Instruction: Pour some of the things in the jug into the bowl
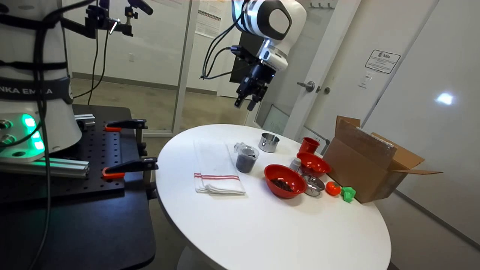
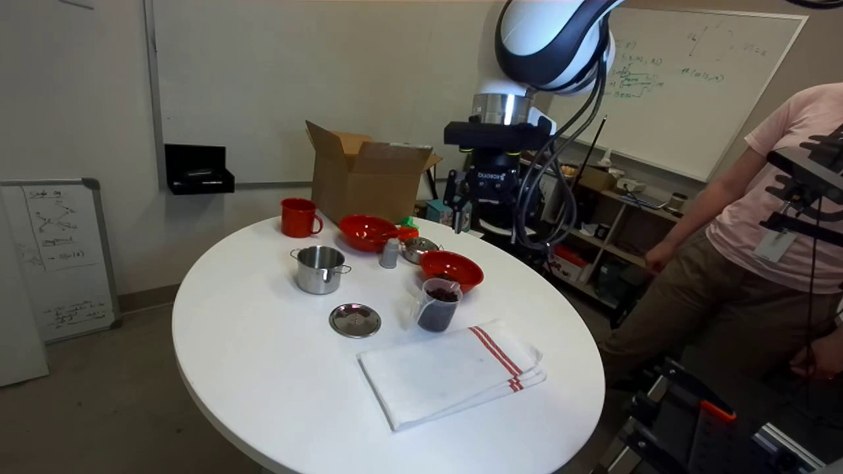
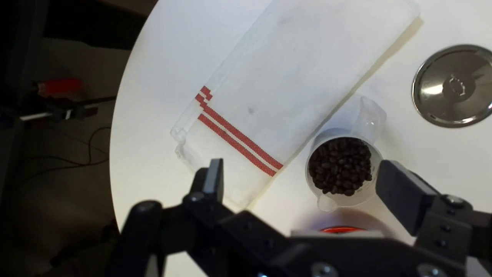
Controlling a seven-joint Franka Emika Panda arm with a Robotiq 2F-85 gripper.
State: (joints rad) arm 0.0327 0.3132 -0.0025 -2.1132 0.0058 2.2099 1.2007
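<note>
A: Status, quick. Fingers (image 3: 403, 196)?
B: Spread wide, holding nothing. Both exterior views put them up high, well apart from the jug (image 1: 246, 162).
A: Jug's where?
B: Upright on the table (image 1: 262, 228), just beside the folded towel (image 1: 215, 159). Wrist view: handle (image 3: 371, 119) away from the red bowl (image 1: 289, 174), spout (image 3: 326, 202) toward it. Plenty of dark beans (image 3: 340, 165) inside, coffee by the look, level short of the rim.
A: Which bowl? I count two red.
B: The one near the jug. The second red bowl (image 1: 318, 172) sits farther off, near the cardboard box (image 1: 360, 165).
A: Anything in the near one?
B: Yes. In an exterior view, dark bits (image 1: 282, 184) cover part of its bottom, about the same shade as the jug's beans.
A: So the pour's done?
B: My call: probably not. Task only says "some"; there's stuff in both jug and bowl, but the fingers are free. The arm (image 1: 279, 22) still has to grasp the jug, lift it, pour and set it down.
A: Sure?
B: No. Stills can't prove whether the bowl's bits came out of this jug. If they didn't, everything's left: grasp, lift, tip over the bowl, set down.
</note>
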